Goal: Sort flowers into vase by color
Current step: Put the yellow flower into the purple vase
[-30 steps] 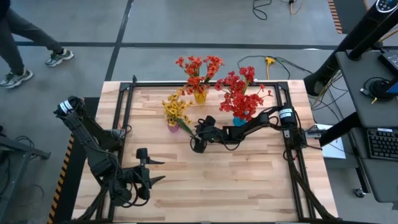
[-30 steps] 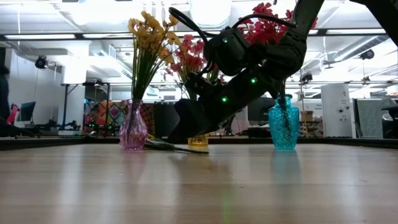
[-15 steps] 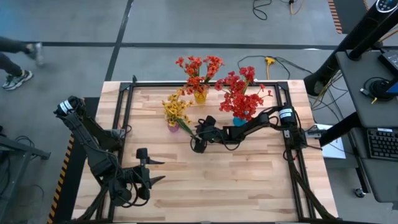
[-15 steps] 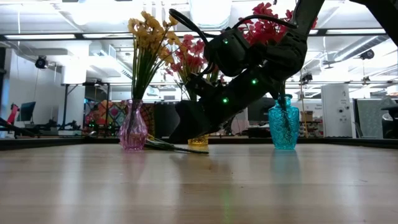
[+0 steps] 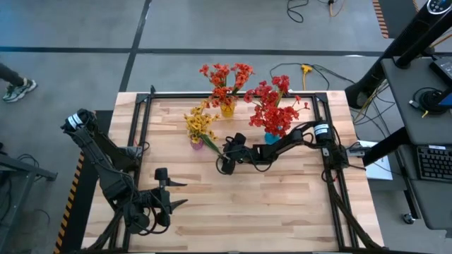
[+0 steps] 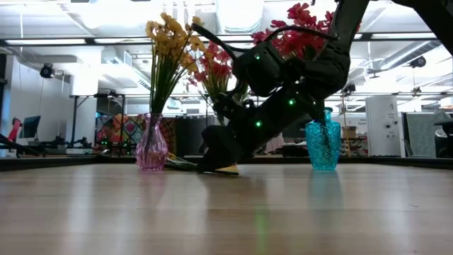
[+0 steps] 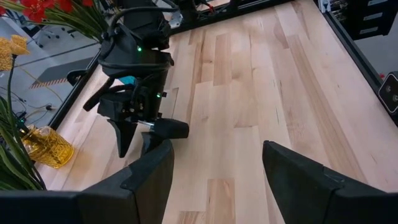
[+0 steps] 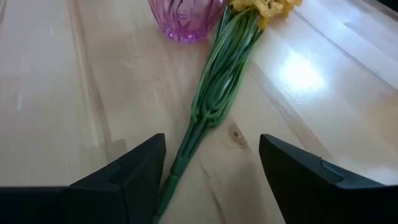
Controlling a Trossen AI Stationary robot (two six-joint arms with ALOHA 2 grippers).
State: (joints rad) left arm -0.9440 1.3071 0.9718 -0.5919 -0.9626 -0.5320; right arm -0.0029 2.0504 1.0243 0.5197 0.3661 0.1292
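While three vases (image 5: 227, 109) stand filled on the desk (image 5: 282, 204), one yellow flower (image 8: 214, 93) lies beside the pink vase (image 8: 185, 17), between the right end effector's (image 8: 211, 177) open, empty fingers; left end effector (image 5: 176, 193) idles open.

— What is the surface (image 5: 268, 204) made of?
— Pale wood in jointed planks, smooth, with a soft sheen that catches the light near the pink vase (image 8: 185, 17). A dark matt metal frame (image 5: 141, 127) runs along its edges.
— And that vase?
— Clear, glossy, ribbed, like glass; the teal vase (image 6: 323, 144) looks the same.
— The lying flower (image 8: 214, 93)?
— Smooth green plastic-looking stems, bundled.
— The right hand (image 8: 211, 177)?
— Matt black fingers, plastic by the look.
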